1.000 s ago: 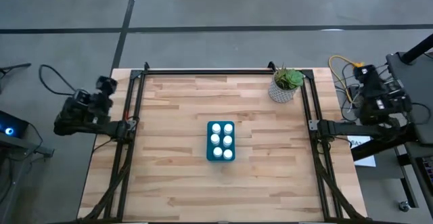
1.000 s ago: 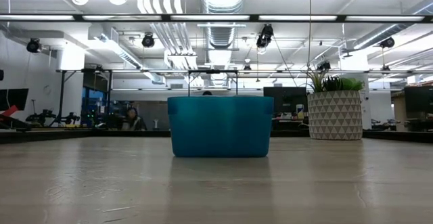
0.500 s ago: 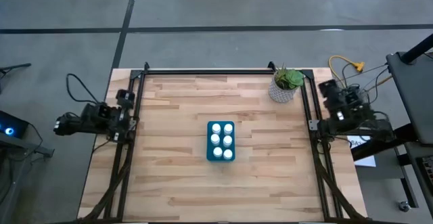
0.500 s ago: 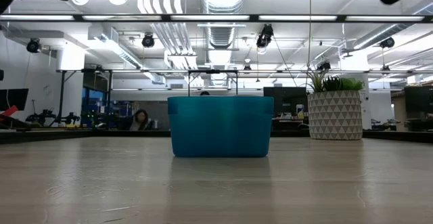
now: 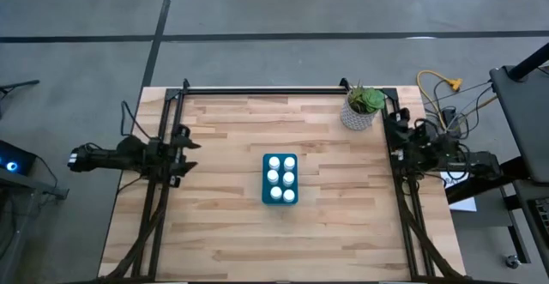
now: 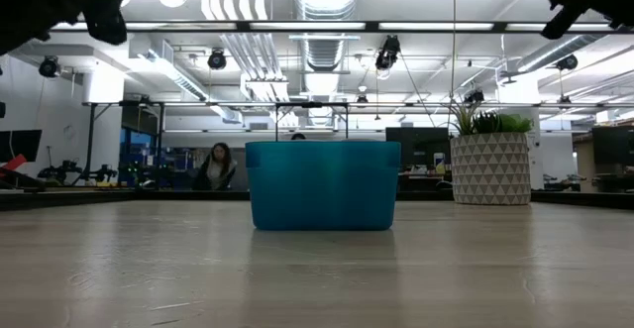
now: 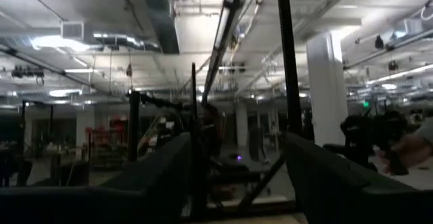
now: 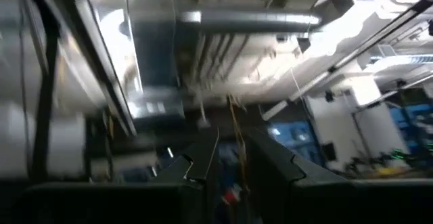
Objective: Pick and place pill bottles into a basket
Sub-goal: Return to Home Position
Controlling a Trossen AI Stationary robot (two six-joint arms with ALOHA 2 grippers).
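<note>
The teal basket (image 5: pixel 280 179) stands on its base at the middle of the wooden table, seen also in the low view (image 6: pixel 322 184). Several white pill bottles (image 5: pixel 280 178) stand upright inside it, caps up; in the low view its wall hides them. My left gripper (image 5: pixel 190 141) hovers over the table's left rail, open and holding nothing (image 7: pixel 237 176). My right gripper (image 5: pixel 393 131) hovers over the right rail near the plant pot; a narrow gap separates its fingers, with nothing between them (image 8: pixel 230 163). Both show as dark shapes at the low view's top corners.
A white patterned pot with a green plant (image 5: pixel 362 108) stands at the table's far right corner, close to my right gripper. Black frame rails (image 5: pixel 163 190) run along the left, right and far edges. A person (image 6: pixel 216 164) stands in the room beyond the table.
Both arms have swung down and inward. My left gripper has come from off the table's left side to the left rail. My right gripper has come from off the right side to the right rail. The basket and bottles have stayed put.
</note>
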